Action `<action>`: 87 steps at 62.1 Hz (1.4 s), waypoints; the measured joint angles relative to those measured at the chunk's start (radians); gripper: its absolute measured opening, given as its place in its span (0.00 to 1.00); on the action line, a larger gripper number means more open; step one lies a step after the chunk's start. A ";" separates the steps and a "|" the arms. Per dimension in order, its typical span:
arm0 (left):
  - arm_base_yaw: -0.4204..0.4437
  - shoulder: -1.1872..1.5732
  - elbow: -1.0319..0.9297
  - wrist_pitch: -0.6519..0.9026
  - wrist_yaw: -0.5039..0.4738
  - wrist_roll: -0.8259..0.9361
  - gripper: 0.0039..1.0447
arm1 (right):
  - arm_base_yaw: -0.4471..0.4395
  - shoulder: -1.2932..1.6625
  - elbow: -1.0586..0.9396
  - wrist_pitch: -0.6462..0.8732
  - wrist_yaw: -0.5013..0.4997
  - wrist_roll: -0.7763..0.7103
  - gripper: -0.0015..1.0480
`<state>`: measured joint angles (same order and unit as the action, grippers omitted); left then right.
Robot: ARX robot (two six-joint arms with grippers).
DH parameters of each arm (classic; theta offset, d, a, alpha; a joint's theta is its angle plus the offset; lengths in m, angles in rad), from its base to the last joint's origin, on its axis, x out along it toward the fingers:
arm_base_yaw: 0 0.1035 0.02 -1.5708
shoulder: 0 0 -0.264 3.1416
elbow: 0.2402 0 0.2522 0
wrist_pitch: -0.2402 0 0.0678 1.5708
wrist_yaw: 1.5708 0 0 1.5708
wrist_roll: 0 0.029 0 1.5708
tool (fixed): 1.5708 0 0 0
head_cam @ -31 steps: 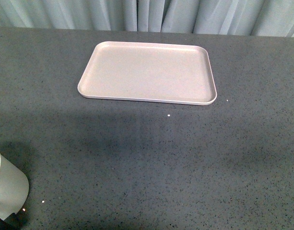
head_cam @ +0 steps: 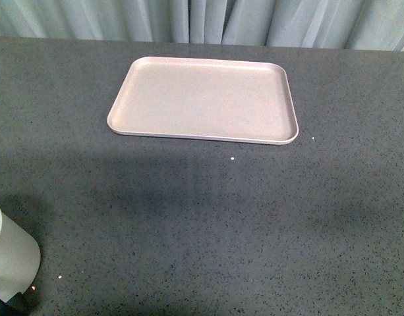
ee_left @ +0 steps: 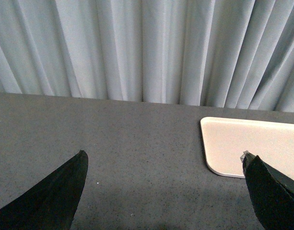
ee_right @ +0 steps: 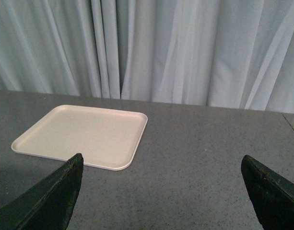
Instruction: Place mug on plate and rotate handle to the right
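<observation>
White cylindrical mug [head_cam: 12,260] is well apart from flat pink-beige tray [head_cam: 202,99]; left gripper [ee_left: 163,154] and right gripper [ee_right: 161,157] spread empty, sloppy grab could tip it.

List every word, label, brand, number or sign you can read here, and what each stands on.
None. The flat pale pink rectangular tray is blank, the white mug, cut off at the front view's edge, shows only plain wall, and the grey speckled table and pale curtain carry no writing.
</observation>
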<state>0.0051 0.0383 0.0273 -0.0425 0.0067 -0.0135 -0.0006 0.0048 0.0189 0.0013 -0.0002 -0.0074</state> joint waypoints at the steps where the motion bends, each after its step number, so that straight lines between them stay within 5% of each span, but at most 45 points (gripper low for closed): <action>1: 0.005 0.026 0.027 -0.068 0.021 -0.025 0.91 | 0.000 0.000 0.000 0.000 0.001 0.000 0.91; 8: 0.023 0.325 0.200 -0.324 0.048 -0.062 0.91 | 0.000 0.000 0.000 0.000 0.000 0.000 0.91; 21: 0.056 0.702 0.337 -0.197 0.130 0.122 0.91 | 0.000 0.000 0.000 0.000 0.000 0.000 0.91; 36: 0.063 0.950 0.381 -0.102 0.118 0.243 0.91 | 0.000 0.000 0.000 0.000 0.000 0.000 0.91; 87: 0.189 1.226 0.406 -0.069 0.215 0.449 0.91 | 0.000 0.000 0.000 0.000 0.000 0.000 0.91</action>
<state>0.1940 1.2640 0.4335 -0.1116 0.2214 0.4358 -0.0006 0.0048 0.0189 0.0013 -0.0002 -0.0074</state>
